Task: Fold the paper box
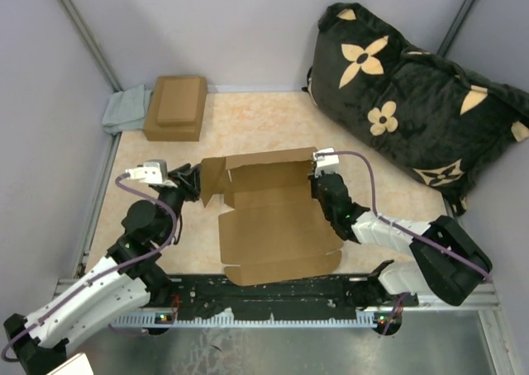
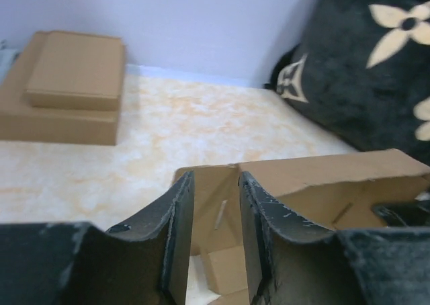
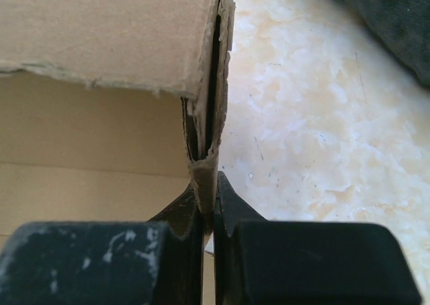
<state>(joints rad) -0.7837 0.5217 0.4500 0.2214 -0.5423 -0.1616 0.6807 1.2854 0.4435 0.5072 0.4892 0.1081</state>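
Right pincer (image 3: 209, 187) tight on paper box (image 1: 277, 236) wall, left pincer (image 2: 215, 179) part open, empty, in the air beside the box; long axis near-far.

The paper box (image 1: 277, 226) is plain brown corrugated cardboard, half folded. It lies on the worktop (image 1: 248, 119) left of the black flowered cushion (image 1: 413, 94), apart from it. Its far part stands up as a shallow tray, with a back wall and two short side walls raised. The near part lies flat, a broad creased panel ending in a narrow flap. The side wall toward the cushion is doubled over, its layers slightly parted, with one end pinched in the right claw (image 3: 209, 197).
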